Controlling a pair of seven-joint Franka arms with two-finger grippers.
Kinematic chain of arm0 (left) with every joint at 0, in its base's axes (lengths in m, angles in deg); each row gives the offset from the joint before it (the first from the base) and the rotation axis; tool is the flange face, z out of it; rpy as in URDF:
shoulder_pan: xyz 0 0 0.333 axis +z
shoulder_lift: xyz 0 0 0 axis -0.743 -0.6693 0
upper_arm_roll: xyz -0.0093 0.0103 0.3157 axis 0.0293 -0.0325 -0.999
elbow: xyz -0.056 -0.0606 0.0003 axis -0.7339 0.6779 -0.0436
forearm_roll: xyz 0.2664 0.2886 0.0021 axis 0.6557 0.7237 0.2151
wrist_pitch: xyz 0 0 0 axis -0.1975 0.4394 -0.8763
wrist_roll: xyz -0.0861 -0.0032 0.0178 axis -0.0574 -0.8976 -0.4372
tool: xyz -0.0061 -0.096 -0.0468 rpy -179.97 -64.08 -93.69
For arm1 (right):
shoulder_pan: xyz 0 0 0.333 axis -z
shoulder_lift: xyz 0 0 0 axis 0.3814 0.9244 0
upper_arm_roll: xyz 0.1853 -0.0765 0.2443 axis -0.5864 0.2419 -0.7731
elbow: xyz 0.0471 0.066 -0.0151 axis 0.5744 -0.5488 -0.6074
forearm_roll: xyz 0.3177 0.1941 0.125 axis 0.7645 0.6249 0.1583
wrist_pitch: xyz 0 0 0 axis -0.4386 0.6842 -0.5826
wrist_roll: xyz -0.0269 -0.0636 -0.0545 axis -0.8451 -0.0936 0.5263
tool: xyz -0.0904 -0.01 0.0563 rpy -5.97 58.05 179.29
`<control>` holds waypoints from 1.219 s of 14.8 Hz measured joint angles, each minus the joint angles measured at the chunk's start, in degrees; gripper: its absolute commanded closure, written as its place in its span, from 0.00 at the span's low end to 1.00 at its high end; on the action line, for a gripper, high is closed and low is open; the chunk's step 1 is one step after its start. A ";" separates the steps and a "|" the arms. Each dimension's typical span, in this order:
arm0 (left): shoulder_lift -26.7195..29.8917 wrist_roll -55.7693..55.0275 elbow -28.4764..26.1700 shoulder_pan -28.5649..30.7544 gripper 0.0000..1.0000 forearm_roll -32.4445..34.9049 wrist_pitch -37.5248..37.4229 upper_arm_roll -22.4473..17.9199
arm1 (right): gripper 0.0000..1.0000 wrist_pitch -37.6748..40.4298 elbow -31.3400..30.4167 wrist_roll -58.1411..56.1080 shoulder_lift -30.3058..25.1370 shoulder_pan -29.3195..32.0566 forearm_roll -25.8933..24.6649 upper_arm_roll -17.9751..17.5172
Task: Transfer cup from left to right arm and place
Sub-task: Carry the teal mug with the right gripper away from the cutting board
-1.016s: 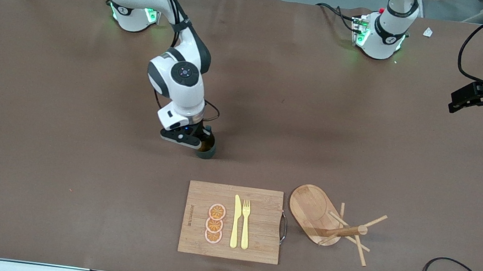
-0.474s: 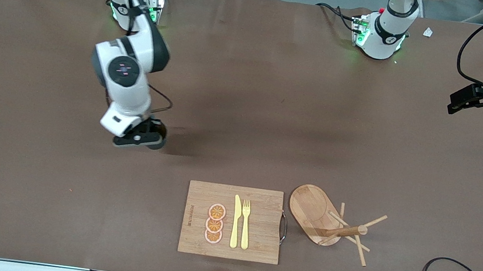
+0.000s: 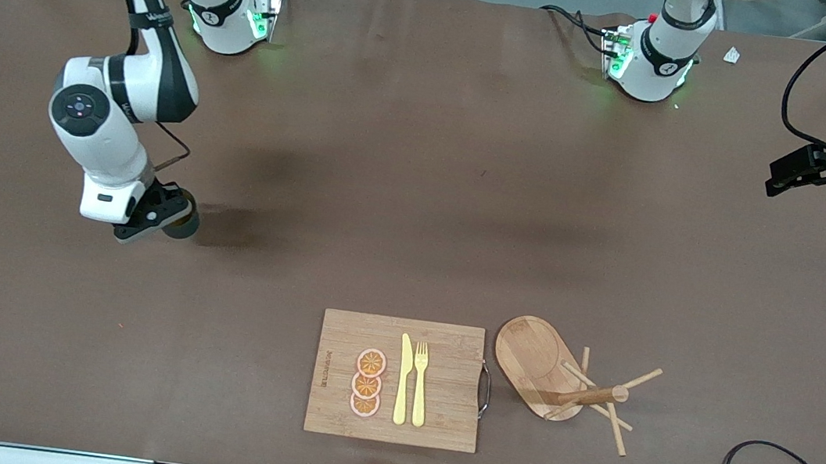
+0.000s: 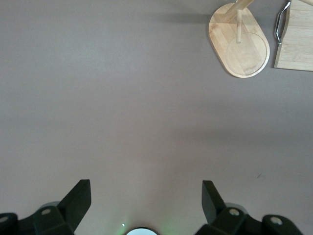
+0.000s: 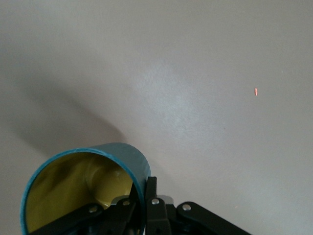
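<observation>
Front view: high camera across table [image 3: 419, 185], facing robots, bases along top; sees whole tabletop, cutting board [image 3: 396, 380] and oval wooden stand [image 3: 528, 356] near camera.

Left wrist view: looks down from well above bare table between left gripper's [image 4: 145, 200] own fingers; oval wooden stand [image 4: 247, 56] and cutting board's [image 4: 296, 41] handle edge at frame border, both shared with front view.

Right wrist view: very near, looks down past teal cup [image 5: 80, 188] onto bare table toward right arm's end; cup [image 3: 181, 223] shared with front view.
</observation>
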 measured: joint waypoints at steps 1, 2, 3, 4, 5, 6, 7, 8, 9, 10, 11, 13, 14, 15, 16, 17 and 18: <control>-0.14 0.00 0.00 0.00 0.00 0.00 0.01 0.00 | 1.00 -4.23 -2.68 -3.77 -0.01 1.34 0.00 -0.03; -0.29 0.00 0.01 0.00 0.00 0.00 0.03 0.00 | 1.00 -7.56 -5.32 -6.76 -0.04 2.40 0.00 -0.06; -0.42 0.00 0.01 0.00 0.00 0.00 0.04 0.00 | 1.00 -9.38 -7.33 -8.77 -0.17 3.03 -0.01 -0.07; -0.53 0.00 0.03 0.00 0.00 0.00 0.05 0.00 | 1.00 -10.03 -8.78 -10.57 -0.54 3.27 -0.04 -0.13; -0.61 0.00 0.06 0.00 0.00 0.00 0.06 0.00 | 1.00 -9.78 -9.85 -13.18 -1.27 3.32 -0.05 -0.23; -0.67 0.00 0.10 0.00 0.00 0.00 0.06 0.00 | 1.00 -8.12 -10.56 -16.53 -2.33 3.40 -0.04 -0.29; -0.70 0.00 0.13 0.00 0.00 0.00 0.06 0.00 | 1.00 -5.43 -10.85 -19.89 -3.53 3.74 0.02 -0.31; -0.72 0.00 0.15 0.00 0.00 0.00 0.06 0.00 | 1.00 -3.36 -10.97 -23.70 -4.74 4.35 0.34 -0.31; -0.75 0.00 0.15 0.00 0.00 0.00 0.06 0.00 | 1.00 -2.19 -11.10 -29.13 -5.81 5.22 1.66 -0.31; -0.81 0.00 0.16 0.00 0.00 0.00 0.06 0.00 | 1.00 -1.62 -11.30 -36.17 -6.58 6.40 4.88 -0.26; -0.90 0.00 0.16 0.00 0.00 0.00 0.06 0.01 | 1.00 -1.30 -11.44 -43.86 -7.01 7.88 9.64 -0.20; -1.02 0.00 0.19 0.00 0.00 0.00 0.06 0.02 | 1.00 0.33 -11.38 -59.08 -7.20 11.02 19.75 -0.07; -1.05 0.00 0.21 0.00 0.00 0.00 0.07 0.02 | 1.00 1.25 -11.31 -65.70 -7.20 12.45 23.76 0.02; -1.06 0.00 0.23 0.00 0.00 0.00 0.07 0.02 | 1.00 1.76 -11.27 -69.86 -7.21 13.48 26.01 0.11; -1.07 0.00 0.24 0.00 0.00 0.00 0.07 0.02 | 1.00 2.16 -11.25 -71.70 -7.21 14.02 26.86 0.13; -1.07 0.00 0.25 0.00 0.00 0.00 0.07 0.02 | 1.00 2.44 -11.25 -72.25 -7.21 14.11 27.13 0.12; -1.07 0.00 0.26 0.00 0.00 0.00 0.07 0.02 | 1.00 2.50 -11.27 -72.28 -7.21 14.10 27.16 0.00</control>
